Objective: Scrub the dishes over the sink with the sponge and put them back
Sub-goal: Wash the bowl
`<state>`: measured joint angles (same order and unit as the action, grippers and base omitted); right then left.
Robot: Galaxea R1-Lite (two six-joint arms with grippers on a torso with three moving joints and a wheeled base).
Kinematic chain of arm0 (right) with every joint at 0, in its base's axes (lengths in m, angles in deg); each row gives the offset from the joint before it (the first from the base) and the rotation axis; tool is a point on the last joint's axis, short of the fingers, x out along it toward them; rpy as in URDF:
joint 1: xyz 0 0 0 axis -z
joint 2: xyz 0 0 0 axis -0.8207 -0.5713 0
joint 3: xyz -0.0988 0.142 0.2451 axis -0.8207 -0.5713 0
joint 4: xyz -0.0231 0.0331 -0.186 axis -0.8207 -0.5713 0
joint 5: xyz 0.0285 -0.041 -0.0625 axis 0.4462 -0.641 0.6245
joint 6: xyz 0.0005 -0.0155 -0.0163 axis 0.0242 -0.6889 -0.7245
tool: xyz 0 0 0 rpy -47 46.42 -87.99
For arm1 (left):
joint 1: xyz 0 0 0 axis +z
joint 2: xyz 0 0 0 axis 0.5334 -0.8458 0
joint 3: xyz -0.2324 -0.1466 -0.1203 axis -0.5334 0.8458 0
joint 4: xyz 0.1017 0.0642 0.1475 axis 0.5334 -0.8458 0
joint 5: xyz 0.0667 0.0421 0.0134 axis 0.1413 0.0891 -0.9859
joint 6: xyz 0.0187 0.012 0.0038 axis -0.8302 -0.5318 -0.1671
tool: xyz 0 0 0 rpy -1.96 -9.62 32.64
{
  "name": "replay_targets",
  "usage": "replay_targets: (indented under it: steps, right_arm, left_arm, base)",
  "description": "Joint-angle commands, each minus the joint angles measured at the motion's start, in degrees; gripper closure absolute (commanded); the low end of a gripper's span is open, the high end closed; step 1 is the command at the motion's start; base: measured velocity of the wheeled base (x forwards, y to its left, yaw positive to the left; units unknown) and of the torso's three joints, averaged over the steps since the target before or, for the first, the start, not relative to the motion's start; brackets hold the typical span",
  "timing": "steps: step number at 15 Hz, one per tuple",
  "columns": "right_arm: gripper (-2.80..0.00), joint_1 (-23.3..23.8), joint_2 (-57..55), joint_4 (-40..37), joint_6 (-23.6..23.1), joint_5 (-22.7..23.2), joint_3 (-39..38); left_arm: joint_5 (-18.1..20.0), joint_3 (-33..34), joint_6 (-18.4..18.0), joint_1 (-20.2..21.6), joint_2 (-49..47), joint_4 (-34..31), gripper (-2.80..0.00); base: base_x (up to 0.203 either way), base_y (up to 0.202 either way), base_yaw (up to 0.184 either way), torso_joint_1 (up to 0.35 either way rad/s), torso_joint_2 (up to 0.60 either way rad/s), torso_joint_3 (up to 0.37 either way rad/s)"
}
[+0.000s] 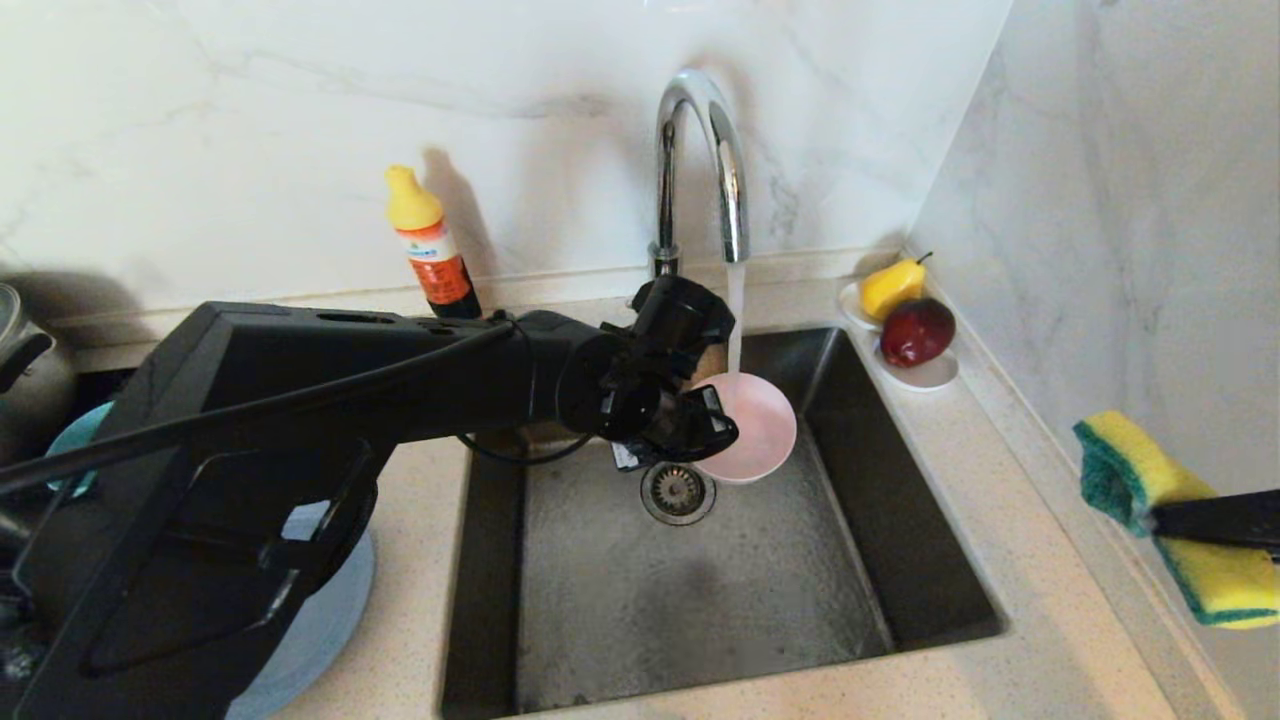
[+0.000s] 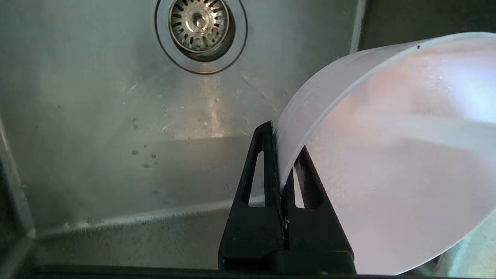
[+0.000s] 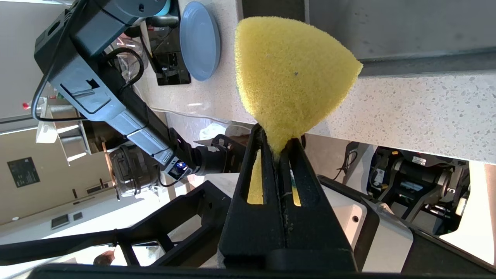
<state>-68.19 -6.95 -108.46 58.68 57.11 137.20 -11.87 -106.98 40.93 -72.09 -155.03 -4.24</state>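
Observation:
My left gripper is shut on the rim of the pale pink bowl, one finger inside and one outside. It holds the bowl tilted over the sink, under the water running from the chrome tap. The left wrist view shows the gripper clamping the bowl, with the strainer drain beyond. At the far right, above the counter, my right gripper is shut on the middle of the yellow and green sponge, seen close as the sponge pinched in the gripper. The slate-blue plate and a teal bowl sit left of the sink, partly hidden by my left arm.
A yellow-capped orange bottle stands behind the sink's left corner. A white saucer with a yellow pear and a red fruit sits at the back right corner. A dark pot stands at the far left. Marble walls close the back and right.

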Motion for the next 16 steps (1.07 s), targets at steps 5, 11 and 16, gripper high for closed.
replay_targets:
  steps: [5, 11, 16]
  right_arm:
    - [0.00, 0.1, -0.5, -0.1, 0.2, 0.3, -0.3]
    - [0.00, 0.1, -0.3, 0.4, 0.1, 0.4, -0.7]
    - [0.00, 0.0, -0.3, 0.4, 0.3, 0.8, -1.1]
  left_arm:
    - [0.0, -0.1, 0.3, 0.0, 0.3, -0.2, 0.00]
    - [-3.7, 5.1, 0.5, 0.5, 7.9, -0.8, 0.00]
    - [-12.4, 16.4, -3.9, 1.3, 22.3, 2.5, 0.00]
  base:
    - [0.000, 0.000, 0.000, 0.000, 0.00, 0.000]
    - [0.000, 0.000, 0.000, 0.000, 0.00, 0.000]
    - [0.000, 0.000, 0.000, 0.000, 0.00, 0.000]
